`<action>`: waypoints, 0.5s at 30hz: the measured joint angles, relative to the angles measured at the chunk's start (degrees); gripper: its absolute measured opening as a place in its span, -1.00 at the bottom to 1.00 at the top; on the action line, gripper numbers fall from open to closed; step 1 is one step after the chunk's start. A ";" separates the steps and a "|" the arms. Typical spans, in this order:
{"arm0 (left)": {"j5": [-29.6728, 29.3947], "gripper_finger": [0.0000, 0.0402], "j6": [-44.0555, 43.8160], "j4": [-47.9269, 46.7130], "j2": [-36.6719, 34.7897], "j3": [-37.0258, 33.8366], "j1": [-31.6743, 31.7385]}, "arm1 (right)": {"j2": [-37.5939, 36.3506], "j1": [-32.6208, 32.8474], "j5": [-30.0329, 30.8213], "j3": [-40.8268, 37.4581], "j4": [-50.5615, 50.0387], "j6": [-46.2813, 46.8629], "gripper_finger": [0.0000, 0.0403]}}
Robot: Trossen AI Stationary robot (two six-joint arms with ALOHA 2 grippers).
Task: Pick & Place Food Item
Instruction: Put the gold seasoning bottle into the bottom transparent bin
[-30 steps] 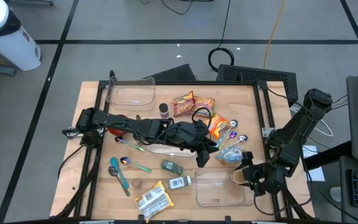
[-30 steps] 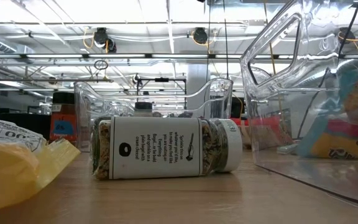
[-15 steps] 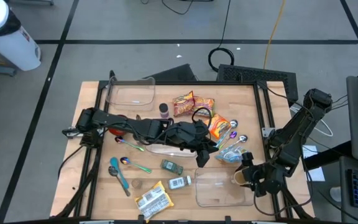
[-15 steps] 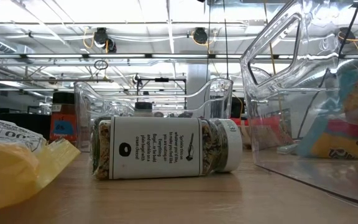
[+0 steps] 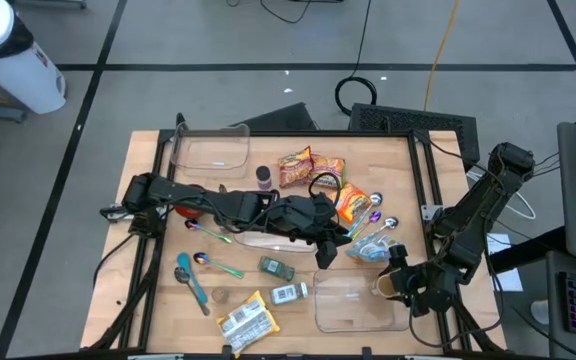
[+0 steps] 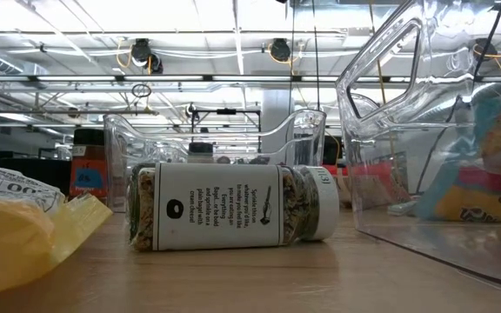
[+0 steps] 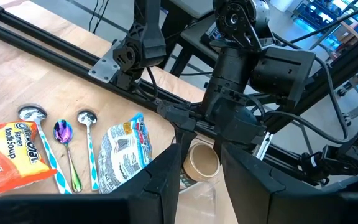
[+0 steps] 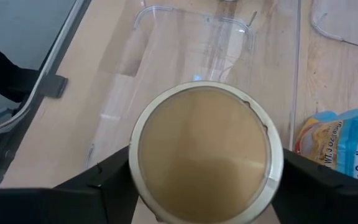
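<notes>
White bin (image 5: 13, 60) on the floor, black cable coil (image 5: 359, 92) — grey floor, dark tape lines.

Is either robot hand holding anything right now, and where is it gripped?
The right gripper holds a round tan-lidded container by its sides, above the clear tray. Left: cannot tell.

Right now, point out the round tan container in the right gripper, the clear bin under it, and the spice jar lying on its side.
round tan container (image 8: 205, 155), right wrist view, middle of its top.
clear bin (image 8: 173, 59), right wrist view, bare floor.
spice jar (image 6: 224, 207), low view, white label.
</notes>
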 joint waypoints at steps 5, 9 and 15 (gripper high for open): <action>0.00 -0.39 0.00 0.00 0.00 0.00 0.00 | 0.00 0.00 0.00 0.00 0.00 -0.16 0.40; 0.00 -0.39 0.00 0.00 0.00 0.00 0.00 | 0.00 0.00 0.30 0.00 0.09 0.00 0.60; 0.00 -0.39 0.22 0.02 0.00 0.00 0.02 | -0.02 0.00 0.14 0.02 0.08 0.02 0.64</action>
